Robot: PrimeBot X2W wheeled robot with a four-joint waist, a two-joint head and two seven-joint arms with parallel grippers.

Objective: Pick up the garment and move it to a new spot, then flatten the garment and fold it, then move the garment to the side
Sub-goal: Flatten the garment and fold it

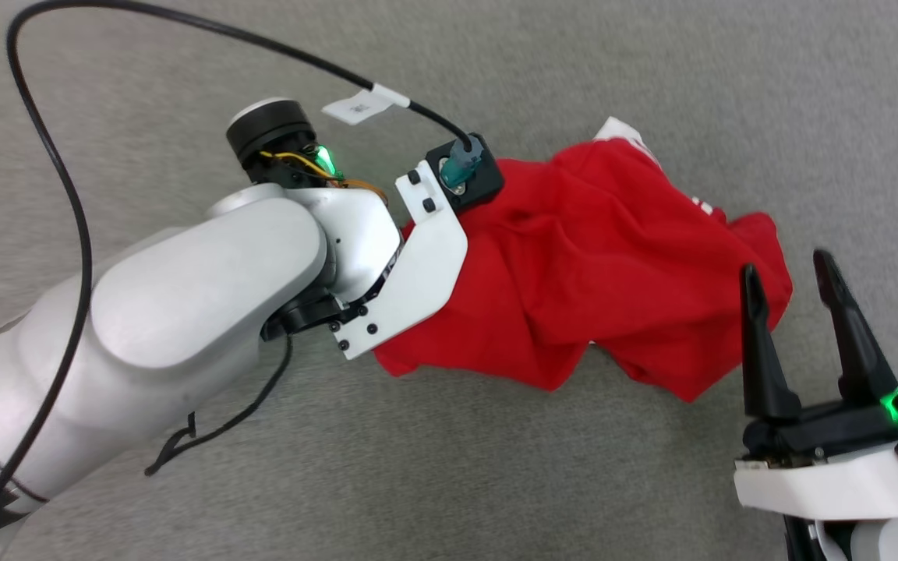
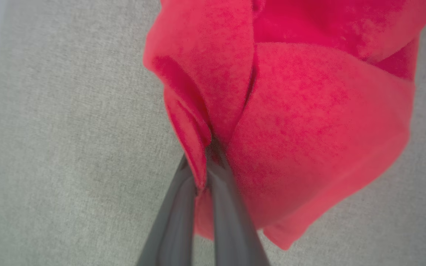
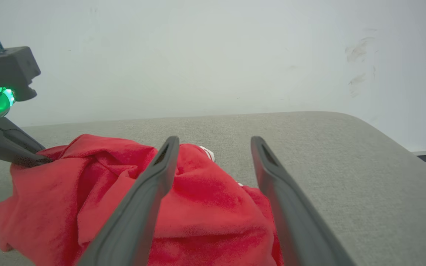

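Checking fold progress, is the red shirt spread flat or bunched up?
Bunched up. The red soft-fabric garment lies crumpled with deep creases on the grey surface; the left end effector pinches one ridge.

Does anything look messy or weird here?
The red garment lies scrunched in a wrinkled heap on the grey surface, not flat. The left gripper is shut on one fold. Nothing looks torn or spilled.

Grey woven-fabric surface (image 1: pixel 449 467), corner rounded, evenly lit. Plain white wall (image 3: pixel 198 55) behind it; faint dark scuff marks (image 3: pixel 357 53).
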